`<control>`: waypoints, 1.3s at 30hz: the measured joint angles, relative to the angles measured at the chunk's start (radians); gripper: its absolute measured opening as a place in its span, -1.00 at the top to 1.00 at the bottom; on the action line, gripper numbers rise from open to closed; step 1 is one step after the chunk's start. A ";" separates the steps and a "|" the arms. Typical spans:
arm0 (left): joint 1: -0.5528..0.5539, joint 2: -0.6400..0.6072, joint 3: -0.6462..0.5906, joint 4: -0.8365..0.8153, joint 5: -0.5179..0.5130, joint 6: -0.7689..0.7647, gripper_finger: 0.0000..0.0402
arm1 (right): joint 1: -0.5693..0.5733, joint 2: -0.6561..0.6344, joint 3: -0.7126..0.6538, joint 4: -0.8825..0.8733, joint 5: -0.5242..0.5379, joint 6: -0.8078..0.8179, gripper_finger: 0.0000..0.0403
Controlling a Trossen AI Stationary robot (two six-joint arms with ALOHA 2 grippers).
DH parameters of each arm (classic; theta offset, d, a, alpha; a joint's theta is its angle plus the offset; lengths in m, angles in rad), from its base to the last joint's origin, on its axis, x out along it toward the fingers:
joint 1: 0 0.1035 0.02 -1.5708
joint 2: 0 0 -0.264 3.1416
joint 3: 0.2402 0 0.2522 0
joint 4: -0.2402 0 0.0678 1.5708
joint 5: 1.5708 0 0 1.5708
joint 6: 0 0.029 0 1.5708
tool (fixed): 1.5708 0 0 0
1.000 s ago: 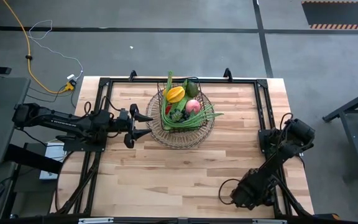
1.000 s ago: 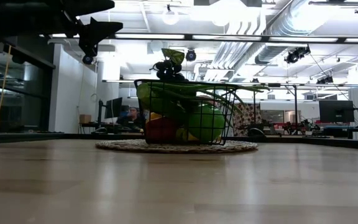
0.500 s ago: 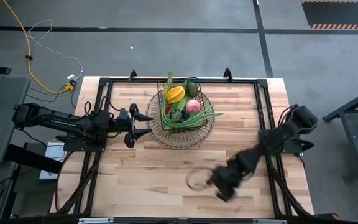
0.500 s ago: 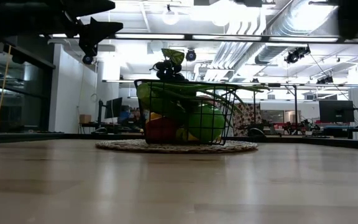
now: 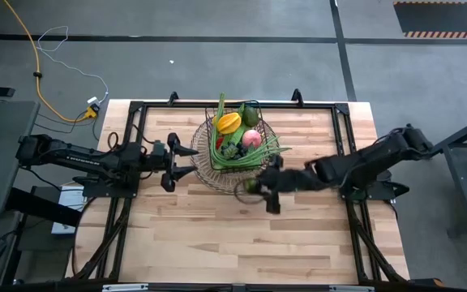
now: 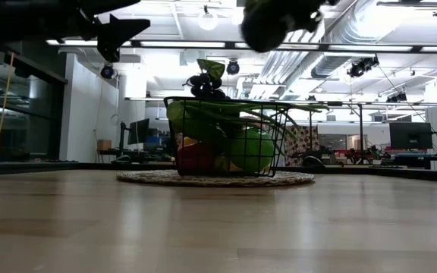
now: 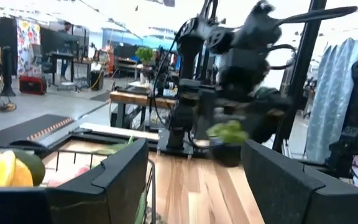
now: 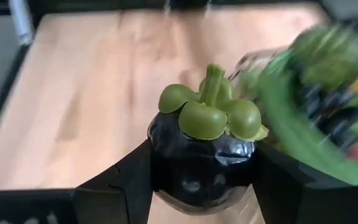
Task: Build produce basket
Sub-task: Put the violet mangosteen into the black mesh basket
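A pale wooden plank table (image 5: 217,235) is seen with a dark wire-mesh basket (image 5: 237,174), square-bodied under a rectangular rim, standing toward its far middle on a round woven mat (image 6: 215,179). The basket is already heaped: a yellow-orange fruit (image 5: 229,122), a pink apple (image 5: 252,139), dark grapes (image 6: 205,82) and long green beans (image 5: 259,154) are visible above its rim, while a large green fruit (image 6: 250,149) and a red one (image 6: 197,157) are glimpsed through the mesh.

The left gripper (image 5: 186,161) is held in the air just left of the basket, its fingers spread apart and nothing between them. The right gripper (image 5: 259,188) is stretched in from the basket's right and hangs just off the rim's near right edge; its fingers are clamped on a small dark purple, round fruit with a green leafy cap (image 8: 205,148), gripped across its sides with the cap upward.

The step in hand is judged to be the carrying of this last fruit over the rim. With the pile already high, the glossy fruit could roll off the beans and out over the low rim if it were released too far from the middle. A low approach could also snag the rim wire and drag the basket off its mat.
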 joint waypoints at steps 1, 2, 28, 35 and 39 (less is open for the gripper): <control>0.000 0.000 0.000 0.010 0.000 0.000 -0.22 | -0.027 -0.007 -0.017 0.041 0.000 -0.053 -0.01; 0.000 0.000 0.000 0.021 0.000 0.000 -0.22 | -0.057 -0.014 -0.040 0.086 -0.003 -0.100 -0.01; -0.002 0.000 0.000 0.038 -0.199 0.087 -0.22 | -0.581 -0.053 -0.607 1.346 -0.442 -0.298 -0.06; -0.002 0.000 0.000 0.038 -0.224 0.087 -0.22 | -0.580 -0.053 -0.606 1.280 -0.364 -0.259 -0.13; -0.002 0.000 0.000 0.038 -0.224 0.087 -0.22 | -0.581 -0.053 -0.606 1.274 -0.357 -0.244 -0.20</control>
